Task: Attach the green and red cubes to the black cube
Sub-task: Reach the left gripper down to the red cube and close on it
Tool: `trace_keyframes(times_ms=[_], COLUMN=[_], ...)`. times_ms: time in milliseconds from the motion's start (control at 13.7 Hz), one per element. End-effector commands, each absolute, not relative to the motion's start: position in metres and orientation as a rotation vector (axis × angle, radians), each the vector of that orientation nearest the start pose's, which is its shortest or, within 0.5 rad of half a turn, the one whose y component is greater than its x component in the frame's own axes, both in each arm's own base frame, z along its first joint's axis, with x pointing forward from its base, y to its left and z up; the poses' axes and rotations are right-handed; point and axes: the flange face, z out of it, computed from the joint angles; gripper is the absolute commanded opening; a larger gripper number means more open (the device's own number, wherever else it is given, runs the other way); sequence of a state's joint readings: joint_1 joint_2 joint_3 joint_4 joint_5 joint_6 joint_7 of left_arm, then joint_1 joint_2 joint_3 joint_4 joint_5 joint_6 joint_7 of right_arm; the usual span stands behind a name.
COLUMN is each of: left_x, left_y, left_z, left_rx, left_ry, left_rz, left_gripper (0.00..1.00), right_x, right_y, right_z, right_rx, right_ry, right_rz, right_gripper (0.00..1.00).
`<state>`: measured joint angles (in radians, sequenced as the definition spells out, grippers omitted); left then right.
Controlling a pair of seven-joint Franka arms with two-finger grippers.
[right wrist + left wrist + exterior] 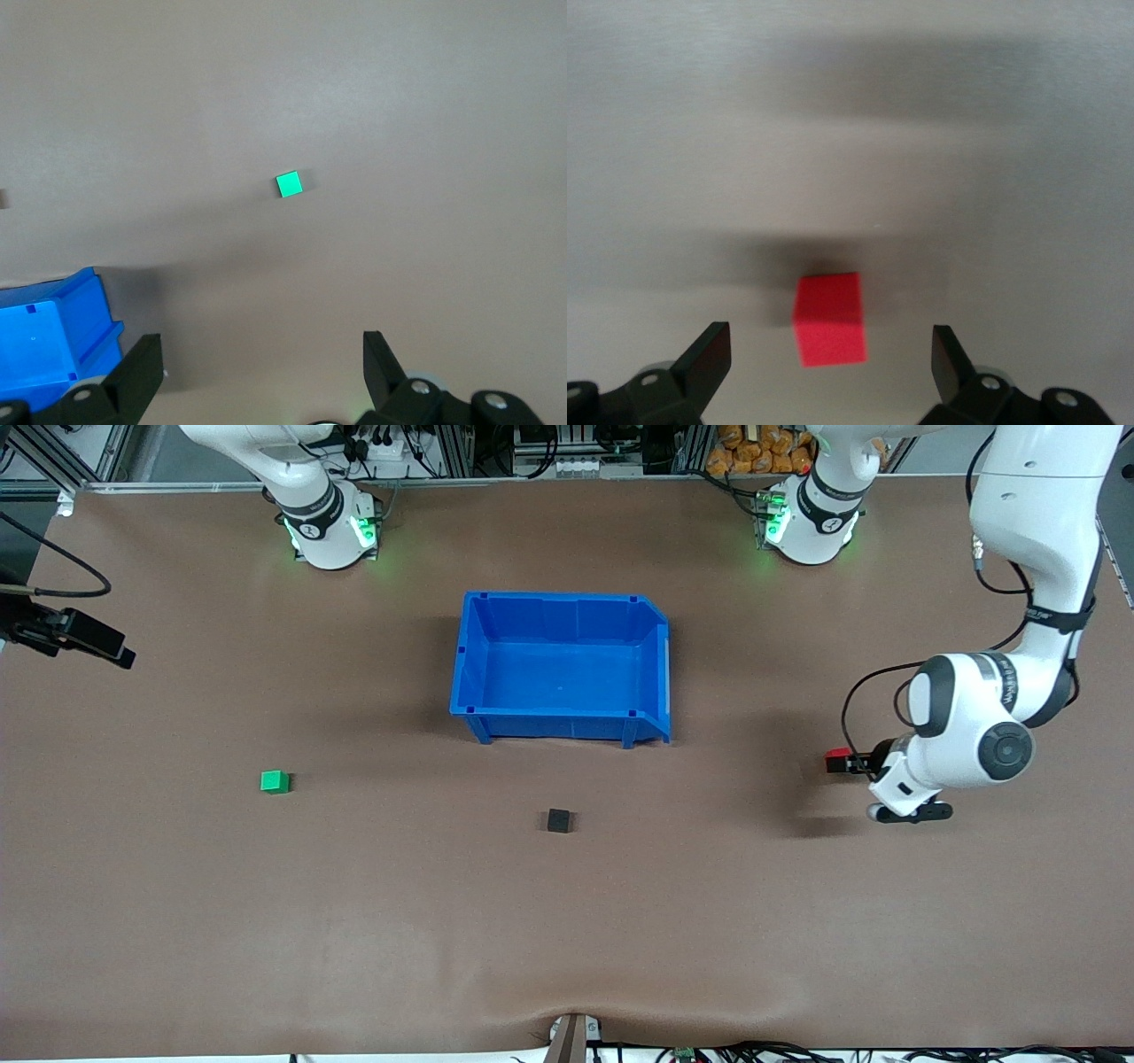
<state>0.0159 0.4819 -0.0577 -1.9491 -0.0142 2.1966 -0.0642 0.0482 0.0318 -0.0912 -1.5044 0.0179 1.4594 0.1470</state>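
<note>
The red cube [835, 760] lies on the table toward the left arm's end. My left gripper [856, 763] is low right by it. In the left wrist view the red cube [829, 319] sits between the open fingertips of my left gripper [830, 354], not touched. The black cube [559, 820] lies mid-table, nearer the front camera than the blue bin. The green cube [275, 781] lies toward the right arm's end. My right gripper [263, 354] is open and empty, high over the table, with the green cube [289, 184] far below it. It is at the left edge of the front view.
An open blue bin [563, 713] stands mid-table between the two arm bases; its corner [84, 305] shows in the right wrist view. My black right gripper [66, 631] juts in at the right arm's end of the table.
</note>
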Motion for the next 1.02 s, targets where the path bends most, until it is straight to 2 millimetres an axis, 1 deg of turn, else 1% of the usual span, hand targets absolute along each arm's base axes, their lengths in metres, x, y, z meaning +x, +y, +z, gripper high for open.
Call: trace_keyframes(times_ms=[0, 73, 219, 364, 510, 583, 656, 729, 802, 874, 947], left_x=[0.595, 0.595, 0.593, 0.592, 0.591, 0.59, 0.589, 0.588, 0.585, 0.584, 0.584], left_y=[-0.031, -0.031, -0.03, -0.024, -0.023, -0.023, -0.023, -0.022, -0.021, -0.021, -0.02], left_z=[0.205, 0.197, 0.189, 0.188, 0.189, 0.188, 0.187, 0.184, 0.181, 0.182, 0.183], left_rx=[-3.151, -3.148, -3.145, -3.145, -3.144, -3.144, -3.143, -3.144, -3.142, -3.142, -3.141], left_ry=[-0.052, -0.047, -0.048, -0.058, -0.058, -0.062, -0.058, -0.036, -0.038, -0.04, -0.04], left_rz=[0.34, 0.341, 0.36, 0.365, 0.372, 0.377, 0.382, 0.391, 0.406, 0.408, 0.413], left_gripper=[1.0, 1.0, 0.99, 0.98, 0.98, 0.93, 0.85, 0.69, 0.64, 0.63, 0.59], right_x=[0.56, 0.563, 0.571, 0.577, 0.587, 0.594, 0.601, 0.604, 0.605, 0.608, 0.615], right_y=[-0.022, -0.02, -0.013, -0.023, -0.026, -0.025, -0.026, -0.026, -0.025, -0.025, -0.025], right_z=[0.617, 0.611, 0.595, 0.581, 0.56, 0.542, 0.524, 0.515, 0.512, 0.502, 0.48], right_rx=[-3.117, -3.119, -3.135, -3.124, -3.133, -3.132, -3.128, -3.13, -3.136, -3.133, -3.125], right_ry=[0.315, 0.311, 0.29, 0.322, 0.323, 0.326, 0.33, 0.331, 0.326, 0.326, 0.335], right_rz=[0.149, 0.166, 0.221, 0.252, 0.303, 0.351, 0.396, 0.419, 0.424, 0.448, 0.503], right_gripper=[1.0, 1.0, 1.0, 1.0, 1.0, 1.0, 1.0, 1.0, 1.0, 1.0, 1.0])
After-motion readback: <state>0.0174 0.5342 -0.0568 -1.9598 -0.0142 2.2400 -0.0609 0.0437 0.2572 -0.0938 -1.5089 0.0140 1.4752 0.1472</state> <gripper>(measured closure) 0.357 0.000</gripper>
